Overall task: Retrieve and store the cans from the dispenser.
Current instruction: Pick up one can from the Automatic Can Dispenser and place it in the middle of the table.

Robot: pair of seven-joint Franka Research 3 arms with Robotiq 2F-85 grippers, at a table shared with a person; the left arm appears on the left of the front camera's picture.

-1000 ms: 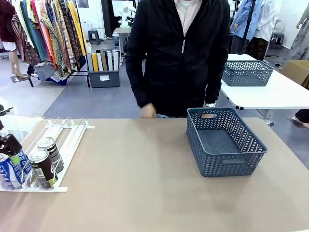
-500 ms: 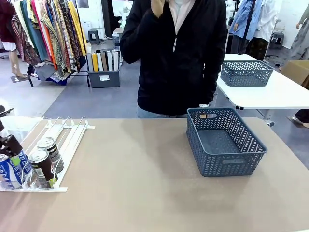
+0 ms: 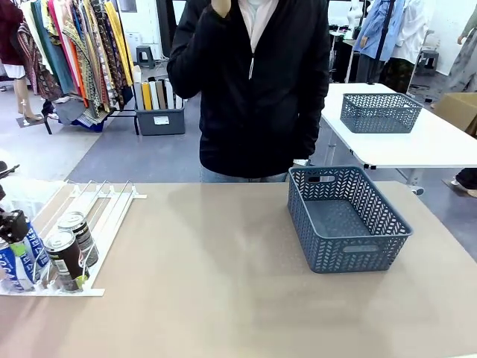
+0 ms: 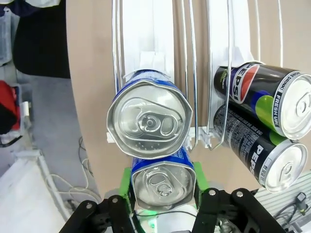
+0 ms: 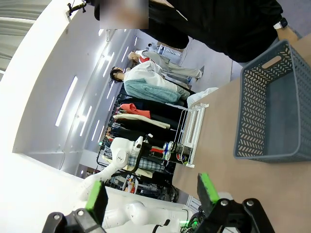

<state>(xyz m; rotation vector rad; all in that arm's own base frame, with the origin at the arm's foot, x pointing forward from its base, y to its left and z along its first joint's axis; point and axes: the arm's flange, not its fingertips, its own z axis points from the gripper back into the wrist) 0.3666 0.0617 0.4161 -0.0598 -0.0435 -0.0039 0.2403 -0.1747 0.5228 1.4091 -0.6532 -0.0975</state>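
Observation:
The white dispenser point(image 3: 100, 209) lies at the table's left end, holding two blue-and-white cans point(image 3: 33, 250) and two dark cans point(image 3: 67, 259) at its near end. My left gripper point(image 3: 13, 227) is down over the outermost lane. In the left wrist view its green pads point(image 4: 200, 175) press both sides of the nearer blue can point(image 4: 161, 187), so the left gripper point(image 4: 164, 177) is shut on it. A second blue can point(image 4: 149, 119) stands just behind, and both dark cans point(image 4: 265, 97) stand one lane over. My right gripper point(image 5: 151, 194) hangs open and empty above the table.
A dark grey lattice basket point(image 3: 358, 253) sits empty on the right half of the table, also seen as the basket point(image 5: 272, 116) in the right wrist view. A person in a black jacket point(image 3: 253, 82) stands at the far edge with one hand raised.
My left gripper has closed on the blue can. The person lifted a hand from the table's edge up to the head and shifted slightly to the left.

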